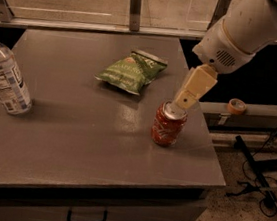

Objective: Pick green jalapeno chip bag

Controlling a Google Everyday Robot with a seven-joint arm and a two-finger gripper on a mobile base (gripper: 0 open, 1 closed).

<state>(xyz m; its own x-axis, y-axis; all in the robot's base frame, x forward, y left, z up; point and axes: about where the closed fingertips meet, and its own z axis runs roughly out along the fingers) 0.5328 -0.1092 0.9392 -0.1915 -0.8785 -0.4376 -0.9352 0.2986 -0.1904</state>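
The green jalapeno chip bag (131, 70) lies flat on the grey table (74, 140), towards the back middle, its silvery sealed end pointing to the back right. My gripper (186, 99) hangs from the white arm coming in from the upper right. Its cream finger points down just over the top of the red soda can (169, 124). The gripper is to the right of the bag and a little nearer the front, apart from it.
A clear water bottle (2, 76) stands at the table's left edge. A roll of tape (237, 105) lies on a ledge to the right of the table. Cables (262, 168) run on the floor at right. A railing with posts stands behind the table.
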